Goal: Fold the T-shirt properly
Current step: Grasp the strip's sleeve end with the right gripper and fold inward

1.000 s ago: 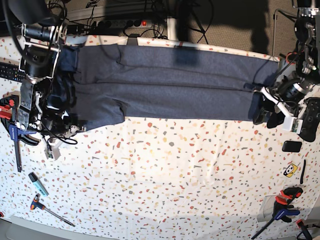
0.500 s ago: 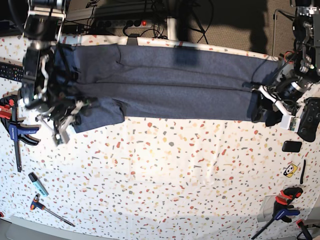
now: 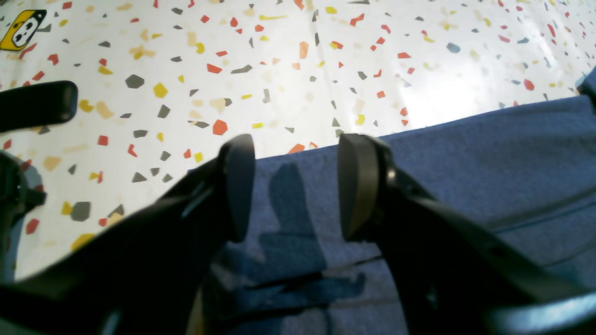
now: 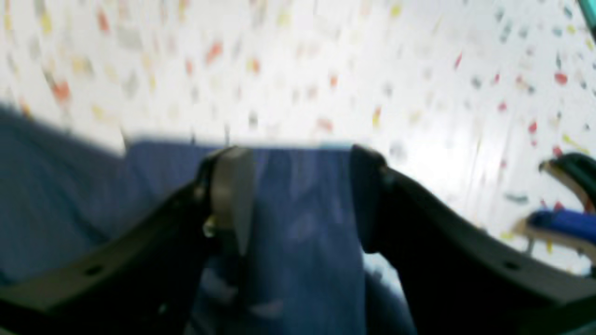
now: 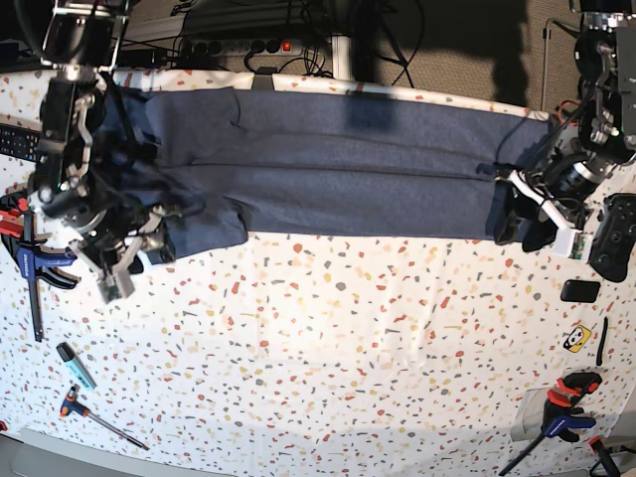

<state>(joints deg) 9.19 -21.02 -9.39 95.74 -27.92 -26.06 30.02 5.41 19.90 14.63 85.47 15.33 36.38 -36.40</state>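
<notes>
The dark navy T-shirt [image 5: 338,169] lies as a long folded band across the back of the speckled table, plain side up. My left gripper [image 5: 519,227] is at its right end. In the left wrist view it [image 3: 298,186] is open, well above the shirt's [image 3: 465,163] front edge, holding nothing. My right gripper [image 5: 149,243] is above the shirt's front left corner. The right wrist view is blurred; there the gripper [image 4: 298,195] is open with blue cloth [image 4: 307,223] lying below its jaws. No white lettering shows.
A blue-and-orange clamp [image 5: 25,263], a teal marker [image 5: 76,365] and a screwdriver [image 5: 94,415] lie at the left. A black controller [image 5: 613,237], a small black block [image 5: 579,290], a yellow sticker [image 5: 576,339] and another clamp [image 5: 561,417] are at the right.
My right arm has swung and its gripper has risen off the shirt's front left corner. My left gripper has barely moved at the shirt's right end.
</notes>
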